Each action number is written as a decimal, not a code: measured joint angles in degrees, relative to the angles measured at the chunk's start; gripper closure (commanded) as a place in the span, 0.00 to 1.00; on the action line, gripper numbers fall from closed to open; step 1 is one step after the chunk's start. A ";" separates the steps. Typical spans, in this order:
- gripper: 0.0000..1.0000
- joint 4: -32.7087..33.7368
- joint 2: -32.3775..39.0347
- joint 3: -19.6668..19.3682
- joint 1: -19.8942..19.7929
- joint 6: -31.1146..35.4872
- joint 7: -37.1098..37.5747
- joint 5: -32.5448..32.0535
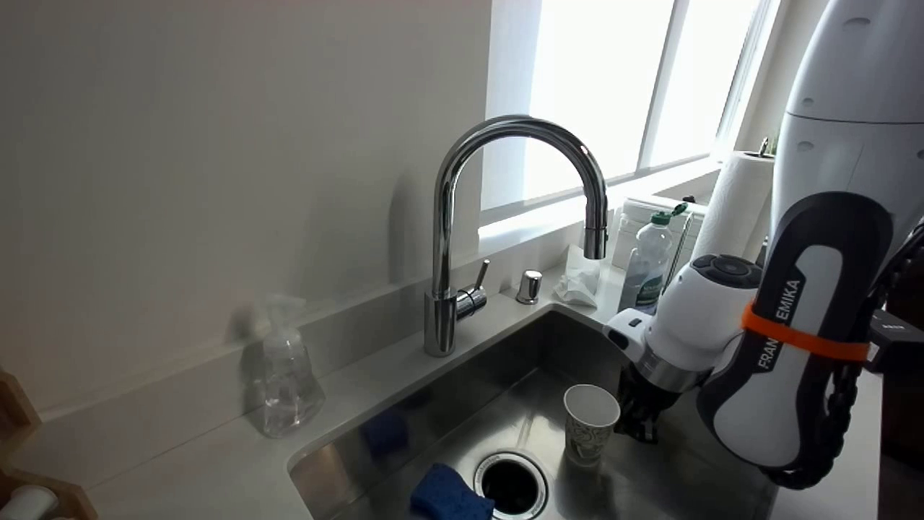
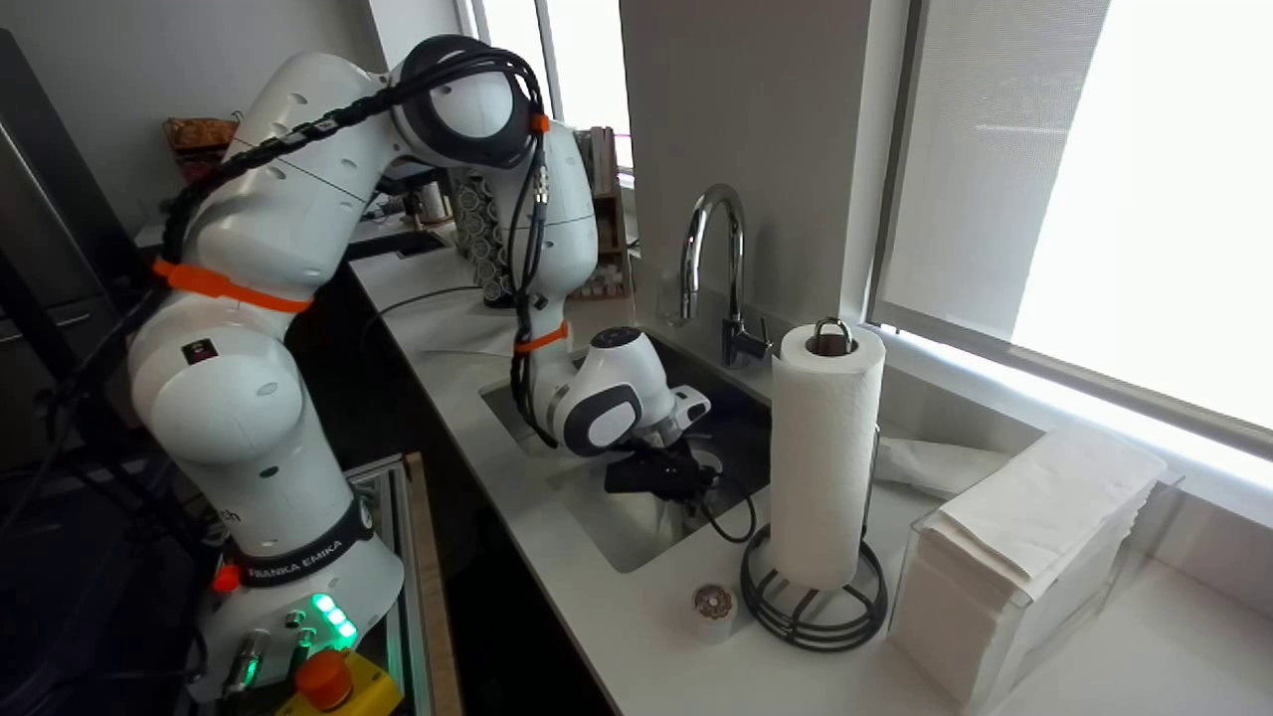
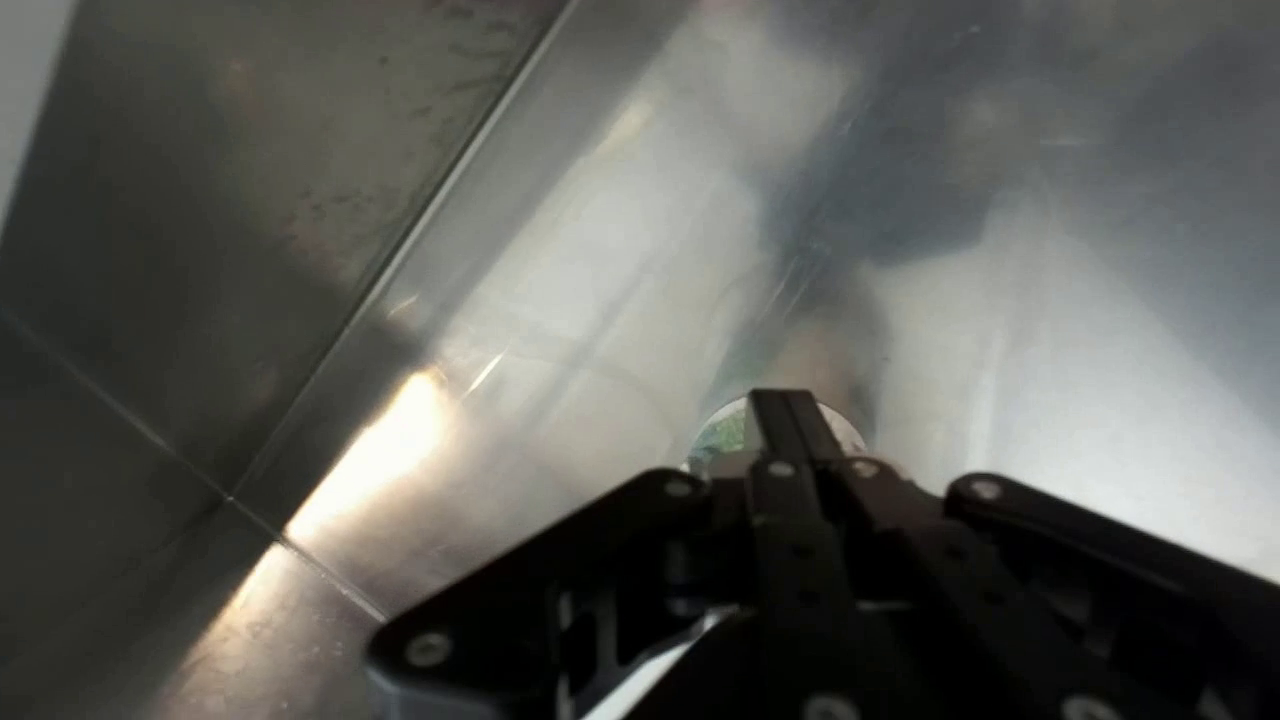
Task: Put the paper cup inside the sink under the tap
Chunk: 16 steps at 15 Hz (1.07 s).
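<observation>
1. White paper cup, printed pattern on its side, is upright inside the steel sink, nr. the round drain.
2. Black fingers are pressed tog., w/ no visible gap btwn them in the wrist view. They're right at the cup's side; can't tell if they touch it or pinch its wall.
3. Chrome tap arches over the sink; in an exterior view its spout ends above the cup, tho can't tell if directly so.
4. Blue sponge lies at the drain's edge, across from the cup.
5. White arm w/ orange bands reaches over the sink in both exterior views.
6. On the table: a clear spray bottle, a green-capped bottle, an upright paper-towel roll.
</observation>
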 measured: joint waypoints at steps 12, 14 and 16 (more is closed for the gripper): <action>1.00 0.40 0.29 1.09 -1.33 1.41 2.86 -4.37; 1.00 0.42 0.31 0.62 -1.34 1.40 4.58 -4.34; 1.00 0.41 0.29 0.12 -1.38 1.15 6.46 -4.33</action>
